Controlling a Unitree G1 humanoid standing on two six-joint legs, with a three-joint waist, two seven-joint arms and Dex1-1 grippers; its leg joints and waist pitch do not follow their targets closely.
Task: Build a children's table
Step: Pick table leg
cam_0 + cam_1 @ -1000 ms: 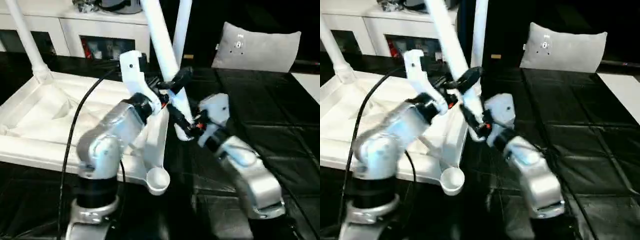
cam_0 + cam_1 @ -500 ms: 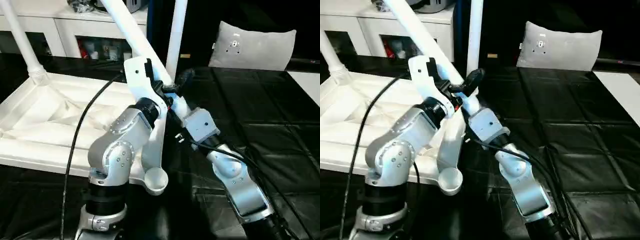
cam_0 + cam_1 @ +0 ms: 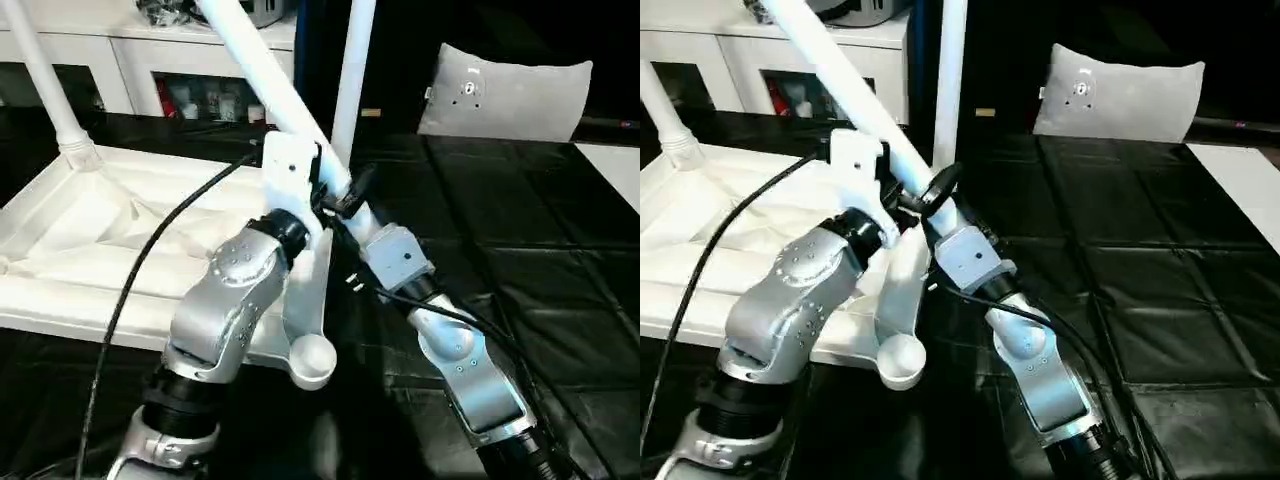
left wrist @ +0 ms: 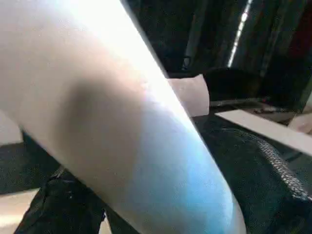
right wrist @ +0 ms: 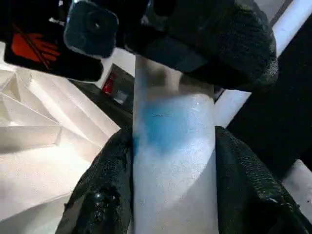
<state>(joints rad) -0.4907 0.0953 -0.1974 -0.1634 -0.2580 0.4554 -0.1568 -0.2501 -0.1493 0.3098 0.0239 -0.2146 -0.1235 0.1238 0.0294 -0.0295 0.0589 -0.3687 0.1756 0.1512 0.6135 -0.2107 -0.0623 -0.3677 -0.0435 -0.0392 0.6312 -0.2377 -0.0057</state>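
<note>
Black padded flooring carries the white plastic rimmed tabletop [image 3: 90, 250] at nine o'clock, where both hands, right hand [image 5: 170, 161] and left hand [image 3: 325, 190], clasp one slanted long white tapered leg [image 3: 270, 85].

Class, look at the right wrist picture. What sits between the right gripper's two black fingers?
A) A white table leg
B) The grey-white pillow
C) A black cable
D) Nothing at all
A: the right gripper has one black finger pressed on each side of a white tapered leg; the head views show this same leg slanting up from both grippers, above the tabletop.
</note>
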